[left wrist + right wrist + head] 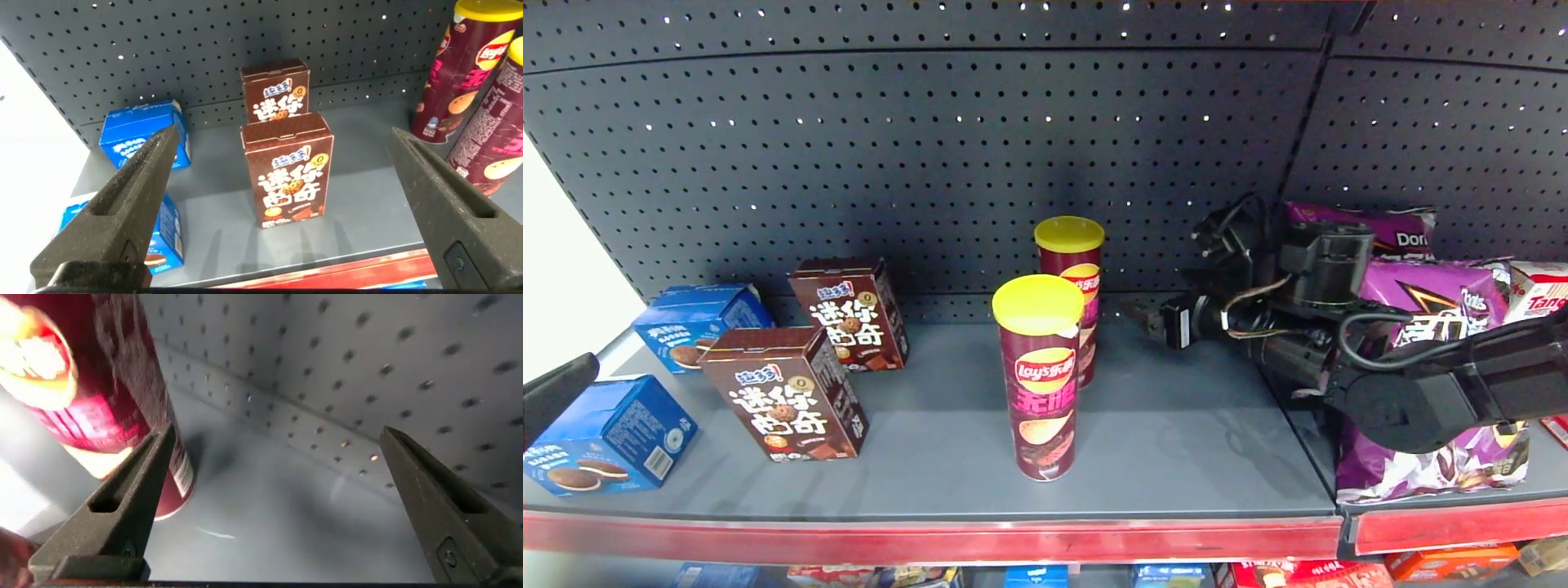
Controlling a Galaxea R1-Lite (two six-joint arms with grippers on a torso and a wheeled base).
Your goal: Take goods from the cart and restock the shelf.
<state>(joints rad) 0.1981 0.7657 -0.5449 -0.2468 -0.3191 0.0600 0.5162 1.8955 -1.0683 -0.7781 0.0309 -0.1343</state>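
Right claw point(1143, 317): spread wide with nothing between its fingers, held low over the shelf point(1176, 441) close to the pegboard back point(980, 147). It sits just beside the rear chip can point(1072, 278); I cannot tell whether a finger touches it. Left claw point(283, 137): likewise spread and empty, at the shelf's left front, facing the brown boxes. The front chip can point(1040, 376) stands upright mid-shelf, directly ahead of the rear one, which is also upright. To their left, the front brown box point(784, 392) and rear brown box point(852, 314) stand upright, apart. Farther left lie two blue boxes point(609, 437). Purple snack bags point(1437, 302) occupy the shelf's right end, behind my right arm.
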